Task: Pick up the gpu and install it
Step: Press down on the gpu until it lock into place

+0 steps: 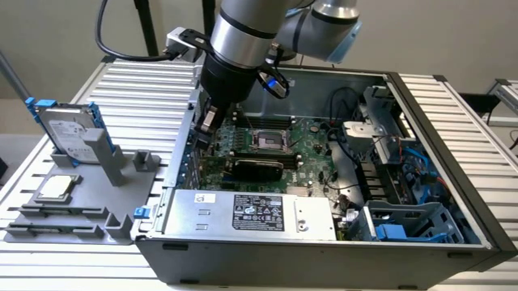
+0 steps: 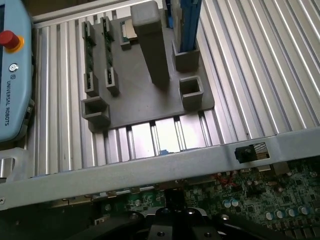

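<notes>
While the pincer hangs low at the computer case's wall on the exterior view's left, the gpu lies just beside it on the motherboard, long axis running across toward the exterior view's right, seemingly seated; the pincer is shut on nothing.

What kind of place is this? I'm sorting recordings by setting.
Probably a robotics lab or assembly test bench: an open computer case on a slatted aluminium table, a grey parts fixture, and a Universal Robots pendant.

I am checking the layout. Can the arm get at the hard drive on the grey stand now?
Probably yes: the hard drive stands upright outside the case, nothing above it, and the arm is nearby.
</notes>
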Tool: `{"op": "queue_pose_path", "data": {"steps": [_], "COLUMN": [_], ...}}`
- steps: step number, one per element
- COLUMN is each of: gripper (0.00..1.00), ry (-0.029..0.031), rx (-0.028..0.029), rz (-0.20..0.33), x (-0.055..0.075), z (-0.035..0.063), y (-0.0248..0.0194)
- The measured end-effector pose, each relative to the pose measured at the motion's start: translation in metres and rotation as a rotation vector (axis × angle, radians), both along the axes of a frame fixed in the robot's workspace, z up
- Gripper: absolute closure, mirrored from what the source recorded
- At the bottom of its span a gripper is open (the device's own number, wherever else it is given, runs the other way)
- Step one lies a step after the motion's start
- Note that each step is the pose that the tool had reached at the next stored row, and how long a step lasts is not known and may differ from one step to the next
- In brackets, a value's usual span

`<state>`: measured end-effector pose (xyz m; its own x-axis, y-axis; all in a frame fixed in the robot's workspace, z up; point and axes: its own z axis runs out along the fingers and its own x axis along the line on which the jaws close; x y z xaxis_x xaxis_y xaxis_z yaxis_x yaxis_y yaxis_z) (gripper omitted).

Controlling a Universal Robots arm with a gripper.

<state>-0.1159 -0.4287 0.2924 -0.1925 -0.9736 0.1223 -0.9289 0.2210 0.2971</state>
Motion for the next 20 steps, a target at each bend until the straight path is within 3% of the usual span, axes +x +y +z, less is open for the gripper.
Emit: {"op": "queue_pose_path", "data": {"steps": [7,15,20], "gripper": [0.89,0.89,0.89], "ry": [0.0005,0.0006,0.0005], "rx": [-0.0015,-0.0124,-0.0125], "rz": [0.000,0.000,-0.001], "x": [-0.0013,-0.0030,-0.0025], "z": [0.0001,-0.0013,0.0024], "y": [0.0002,0.0002,0.0002]}}
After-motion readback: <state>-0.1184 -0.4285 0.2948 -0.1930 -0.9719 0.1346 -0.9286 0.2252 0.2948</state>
